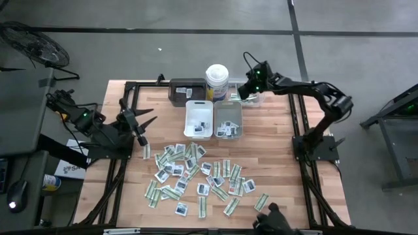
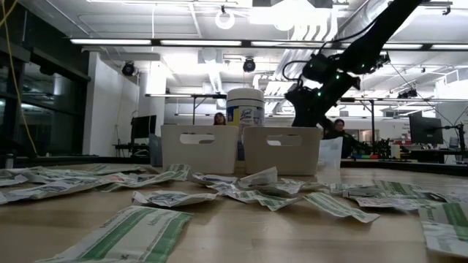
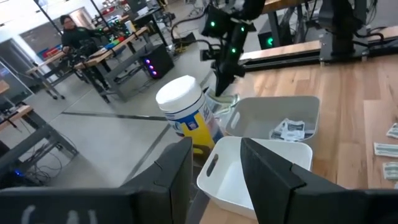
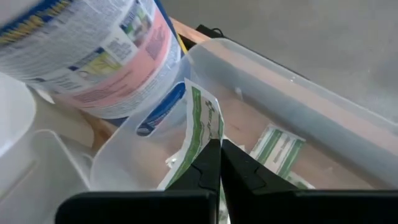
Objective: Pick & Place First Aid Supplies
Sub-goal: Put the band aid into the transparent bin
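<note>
No legible text; canister (image 4: 93,56) label print too blurred.

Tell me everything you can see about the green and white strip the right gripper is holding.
The strip is a narrow flat packet, white with green edging and small green print, papery and slightly curled. It is pinched near its lower part between the closed fingers of the right gripper, standing roughly upright and leaning. It hangs over the open clear tray beside the round canister, where similar strips already lie. Its lower end is hidden by the fingers.

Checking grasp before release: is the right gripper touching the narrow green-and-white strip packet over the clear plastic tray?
Touching. In the right wrist view the right gripper is shut on the green-and-white strip packet, above the clear plastic tray.
</note>
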### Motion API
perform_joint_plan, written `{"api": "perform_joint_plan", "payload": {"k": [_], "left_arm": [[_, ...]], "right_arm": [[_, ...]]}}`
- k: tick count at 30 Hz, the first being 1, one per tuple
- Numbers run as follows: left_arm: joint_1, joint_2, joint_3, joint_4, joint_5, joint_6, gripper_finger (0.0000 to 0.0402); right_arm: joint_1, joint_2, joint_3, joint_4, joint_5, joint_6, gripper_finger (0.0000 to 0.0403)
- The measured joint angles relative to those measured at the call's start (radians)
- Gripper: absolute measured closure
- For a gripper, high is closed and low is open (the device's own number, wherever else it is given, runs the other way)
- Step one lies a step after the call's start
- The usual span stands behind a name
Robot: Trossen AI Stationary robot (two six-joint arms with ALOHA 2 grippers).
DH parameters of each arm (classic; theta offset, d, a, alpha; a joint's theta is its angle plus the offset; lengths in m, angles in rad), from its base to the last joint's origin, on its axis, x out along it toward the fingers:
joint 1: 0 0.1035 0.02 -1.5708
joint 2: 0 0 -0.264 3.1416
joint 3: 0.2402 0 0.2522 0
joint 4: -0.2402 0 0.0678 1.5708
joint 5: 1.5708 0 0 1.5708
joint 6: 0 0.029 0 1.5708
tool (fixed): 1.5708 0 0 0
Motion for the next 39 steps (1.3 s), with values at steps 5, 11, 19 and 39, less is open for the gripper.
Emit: {"api": "perform_joint_plan", "payload": {"k": [5,11,19,39], "left_arm": [[0.000,-0.015,0.000,0.000,-0.026,0.000,0.0269],[0.000,-0.022,0.000,-0.001,-0.046,0.000,0.0269],[0.000,-0.021,0.000,-0.001,-0.044,-0.006,0.0269],[0.000,-0.074,0.000,-0.093,0.103,-0.008,0.0269]], "right_arm": [[-0.001,0.037,0.000,0.067,0.004,0.000,0.0403],[0.002,0.059,0.002,0.064,0.002,-0.011,0.0403],[0.003,0.059,0.002,0.061,0.000,-0.027,0.0389],[0.001,-0.086,0.001,-0.061,0.046,0.061,0.0220]]}}
